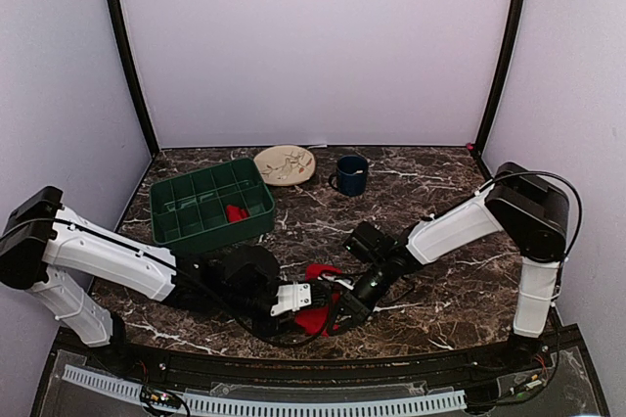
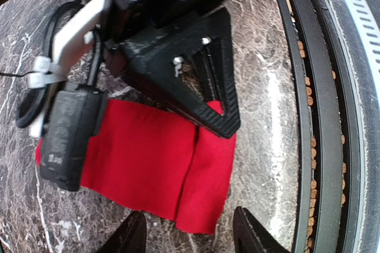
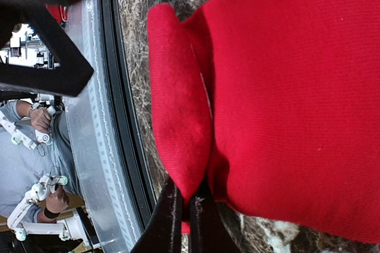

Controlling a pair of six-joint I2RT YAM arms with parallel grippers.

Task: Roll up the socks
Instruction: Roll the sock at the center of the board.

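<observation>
Right gripper (image 3: 186, 196) is closed, pinching a fold of the red sock (image 3: 285, 87); both wrist views resolve this contact. Left gripper (image 2: 189, 217) stands partly open at the sock's folded end, holding nothing. Only the top view shows the second sock (image 1: 236, 212), lying in a green compartment tray (image 1: 176, 192) further back on the marble table (image 1: 440, 300).

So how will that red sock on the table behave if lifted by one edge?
Probably floppy: the sock lies flat with a fold, and bunches where the right gripper pinches it. Likely light and drapes rather than rolls; its weave looks grippy.
</observation>
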